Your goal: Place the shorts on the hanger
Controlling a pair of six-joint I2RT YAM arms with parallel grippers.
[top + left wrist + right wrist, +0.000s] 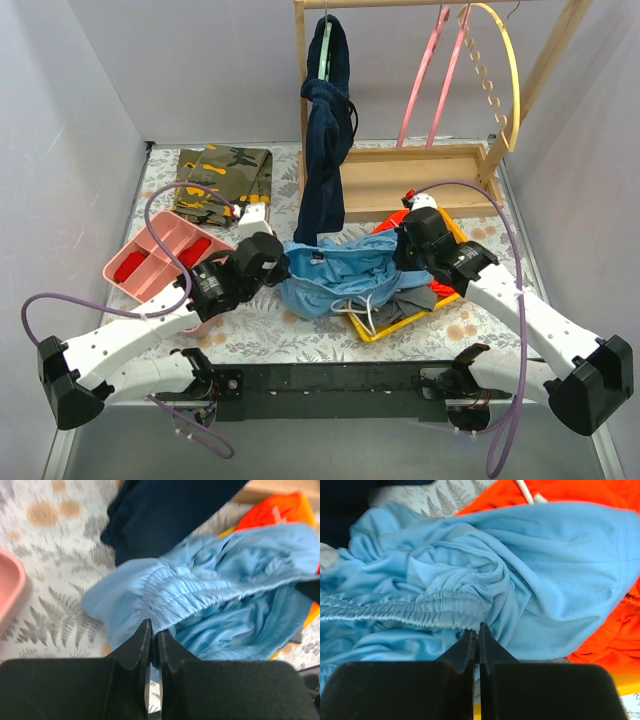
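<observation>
1. Because the shorts are held up above the table between your two arms, partly over a yellow tray, treat the waistband as your reference.
2. Your left gripper is pressed together, apparently pinching the waistband's left end; your right gripper is closed the same way further right.
3. The waistband's long axis runs left to right, gripper to gripper.
4. The hanger hangs far back and to the right, its loop roughly upright; your right arm is nearer.
</observation>
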